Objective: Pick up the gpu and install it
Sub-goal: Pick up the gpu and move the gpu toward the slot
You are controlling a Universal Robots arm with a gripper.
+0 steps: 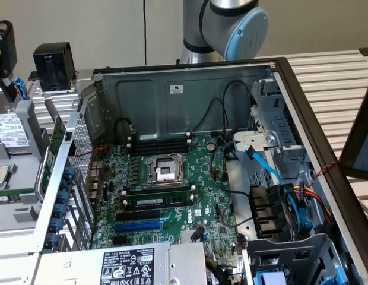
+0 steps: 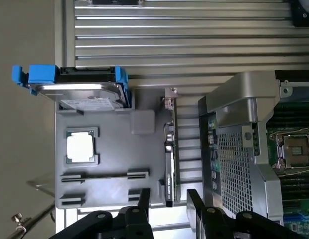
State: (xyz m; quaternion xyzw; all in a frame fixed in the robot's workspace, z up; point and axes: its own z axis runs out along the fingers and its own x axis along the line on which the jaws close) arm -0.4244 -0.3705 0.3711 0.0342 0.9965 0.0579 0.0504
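Gripper: we are seeing the gripper point(image 2: 168, 195) with its two black fingers point(image 2: 144, 196) spread apart, gripping nothing, one on each side of the card's near end.
Card location: the gpu point(image 2: 169, 149) is standing on edge in a slot of the grey tray point(image 2: 114, 169). It is outside the computer case point(image 2: 234, 149), just beside the perforated rear wall.
Exterior check: the gpu point(image 1: 52, 155) is showing as a green strip at the exterior view's left, well apart from the motherboard point(image 1: 172, 196).
Neighbours: a hard drive point(image 2: 87, 97) in blue rails and a CPU point(image 2: 80, 148) are sitting on the same tray, apart from the card.
Weight, stiffness: we are judging it light and rigid, with little flex.
Fragility: we are treating it as delicate, since soldered parts and the contact edge are likely to suffer under pressure.
Hold point: we are favouring a pinch across the board's thickness, on its flat faces near the free upper edge.
Slip: we are expecting smooth faces, so a square, even squeeze is looking safest.
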